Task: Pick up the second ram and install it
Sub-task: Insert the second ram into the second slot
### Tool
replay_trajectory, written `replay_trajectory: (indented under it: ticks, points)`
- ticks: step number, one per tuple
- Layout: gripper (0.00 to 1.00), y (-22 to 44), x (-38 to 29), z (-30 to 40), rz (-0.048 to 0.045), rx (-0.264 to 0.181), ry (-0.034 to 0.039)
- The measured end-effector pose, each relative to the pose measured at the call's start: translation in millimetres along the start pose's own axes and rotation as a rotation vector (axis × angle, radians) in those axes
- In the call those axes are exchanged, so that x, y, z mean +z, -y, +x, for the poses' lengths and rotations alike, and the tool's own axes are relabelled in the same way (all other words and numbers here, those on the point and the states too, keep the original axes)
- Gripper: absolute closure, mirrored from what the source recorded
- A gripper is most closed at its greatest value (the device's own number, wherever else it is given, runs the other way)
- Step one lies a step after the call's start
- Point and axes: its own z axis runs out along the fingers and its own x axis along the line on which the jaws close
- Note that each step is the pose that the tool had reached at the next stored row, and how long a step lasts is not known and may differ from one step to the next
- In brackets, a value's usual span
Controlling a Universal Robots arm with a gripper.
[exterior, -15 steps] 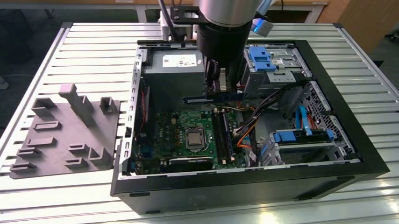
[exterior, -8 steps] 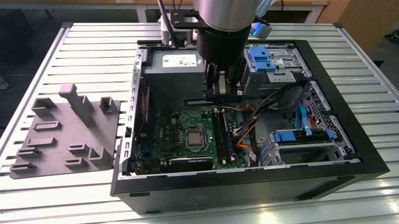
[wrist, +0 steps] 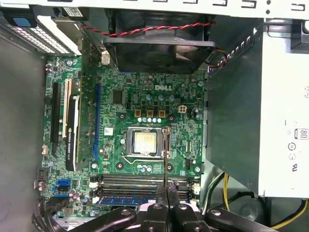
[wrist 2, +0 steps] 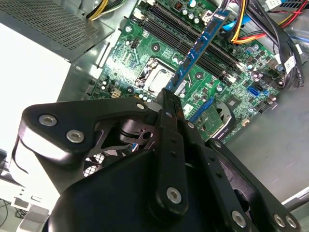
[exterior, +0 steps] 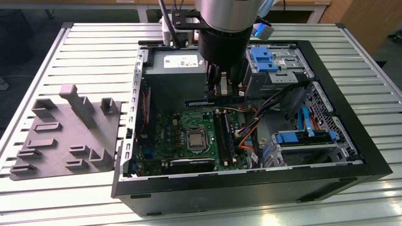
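Found open black tower computer case (exterior: pixel 251 186) lying on its side on slatted metal table (exterior: pixel 63 207), green motherboard (exterior: pixel 169 136) facing up.

Noted black two-finger gripper (wrist 2: pixel 169 99) pressed together on the second ram (wrist 2: pixel 199 46), a thin flat dark blue-green memory board. Pinched across its flat faces near the middle of its length, with board sticking out on both sides of the fingertips. Judged a deliberate grip: keeps the board standing on edge and leaves its long edges free of the fingers.

Seen in first wrist view as a thin dark line, edge-on, so held upright to the motherboard.

Placed above the motherboard, apart from it, roughly over the long black plastic memory slots (wrist: pixel 130 180) and the socket beside them. Running crosswise to those slots in all three views, so not yet lined up with any of them.

Spotted a blue strip (wrist: pixel 125 199) sitting in one slot; read as a module already seated, though not certain.

Noted grey moulded holder tray (exterior: pixel 56 155) on the table at the exterior view's left, just beside the case.
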Motion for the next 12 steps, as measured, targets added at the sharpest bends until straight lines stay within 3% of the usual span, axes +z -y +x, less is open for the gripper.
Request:
replay_trajectory:
  ticks: [6,12]
  points:
    - [0.88,0.0,0.1,0.0,0.0002,0.008,0.0003]
    - [0.88,0.0,0.2,0.0,0.0017,0.069,0.0021]
